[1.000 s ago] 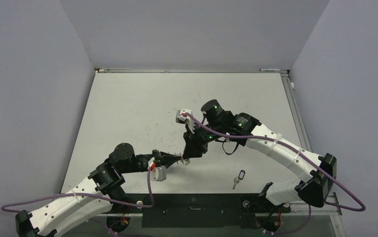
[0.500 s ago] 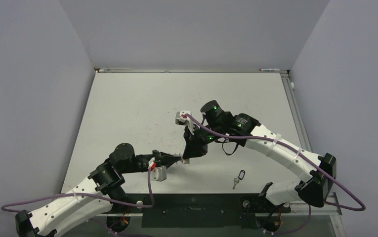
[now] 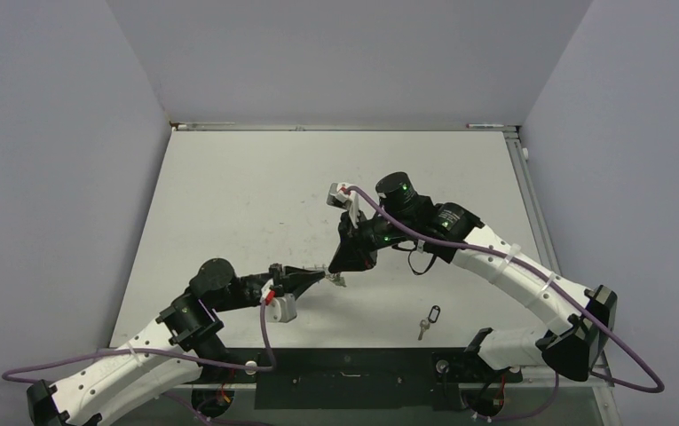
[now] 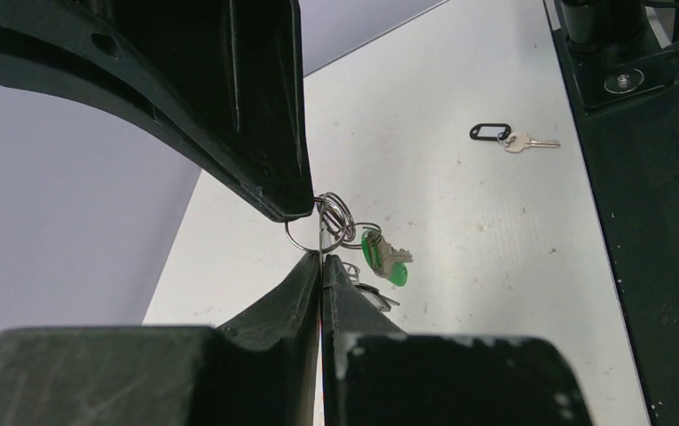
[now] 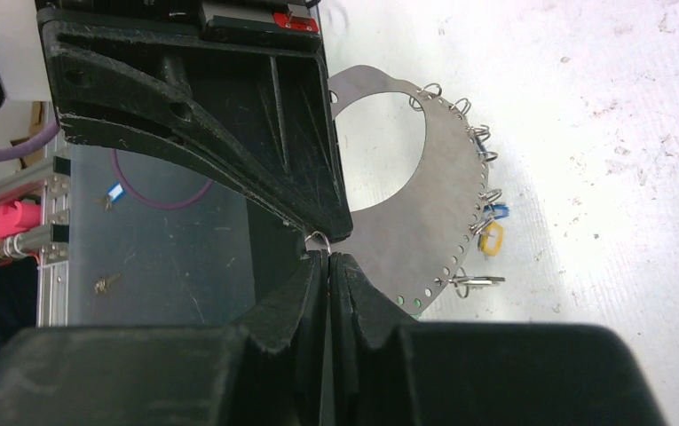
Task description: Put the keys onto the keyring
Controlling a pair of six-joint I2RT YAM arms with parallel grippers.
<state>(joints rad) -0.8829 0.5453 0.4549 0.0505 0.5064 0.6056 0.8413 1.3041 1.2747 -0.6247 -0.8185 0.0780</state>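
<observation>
Barely visible at left end effector's (image 4: 320, 252) closed tips, a wire ring (image 4: 336, 216)

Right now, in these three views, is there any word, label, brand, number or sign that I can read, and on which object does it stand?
No text can be read in any view.
Black key tag: its pale insert is too small to tell if anything is written on it.
Green key head: no marks visible.
Keyring: bare metal, no marks visible.
</observation>
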